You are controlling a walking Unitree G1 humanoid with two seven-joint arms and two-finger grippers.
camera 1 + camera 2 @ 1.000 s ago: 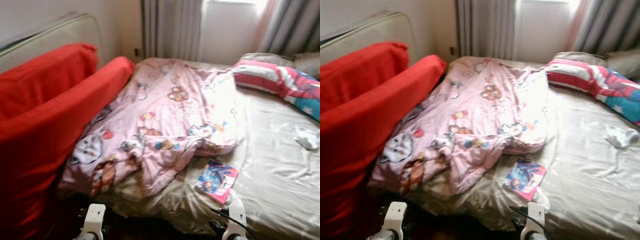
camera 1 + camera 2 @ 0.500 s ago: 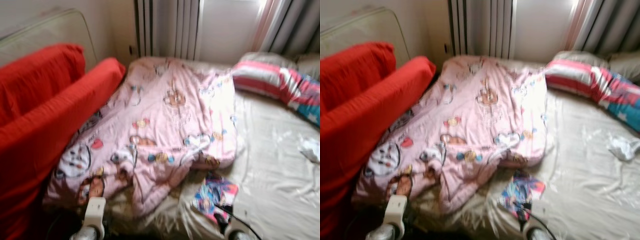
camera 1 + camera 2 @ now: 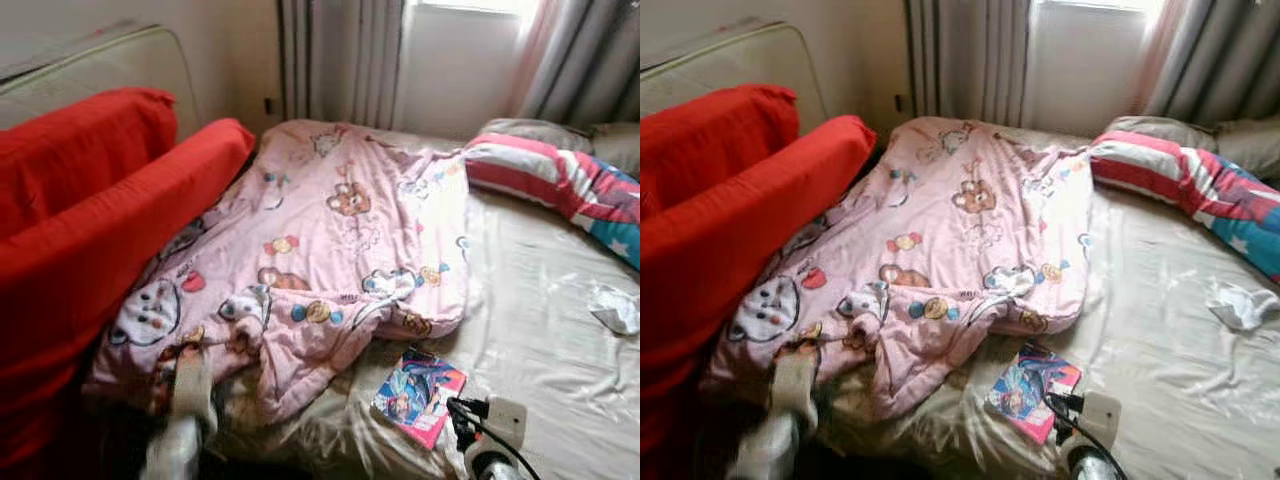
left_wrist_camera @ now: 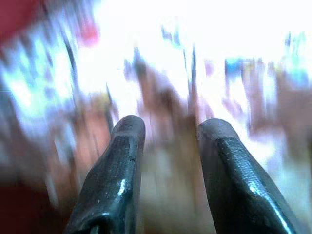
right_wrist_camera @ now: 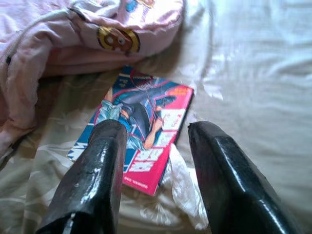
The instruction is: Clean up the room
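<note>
The bed [image 3: 560,330] carries a cream sheet, rumpled and shiny. A pink cartoon-print blanket [image 3: 330,260] lies bunched across its left half, running from the near edge up toward the curtains [image 3: 340,60]. Just beside the blanket's near hem, flat on the sheet, lies a comic book [image 3: 418,395] with a pink and blue cover; it touches the sheet and a crumpled clear plastic wrapper at its right edge, and sits clear of the blanket's edge.

The right gripper [image 5: 156,146] is raised at the near edge of the bed, pointing at the comic book. In the right wrist view its two black fingers [image 5: 97,170] stand parted, with the book's pink lower corner seen between them and nothing clasped. From the head views the right wrist housing [image 3: 495,425] shows as a white block with a black cable, just beside the book on its right.

The left gripper [image 4: 168,131] is lifted over the near left corner of the blanket. Its fingers [image 4: 122,161] are spread apart and hold nothing (the wrist picture is heavily smeared, so the print beneath is only colour). In the head views the left arm [image 3: 185,410] appears as a blurred pale shape over the blanket's hem.

Elsewhere: a red cushion [image 3: 90,230] leans along the left of the bed, a striped red, white and blue pillow [image 3: 560,180] rests at the far right, and a crumpled white tissue [image 3: 618,305] lies on the sheet well apart from the book.
</note>
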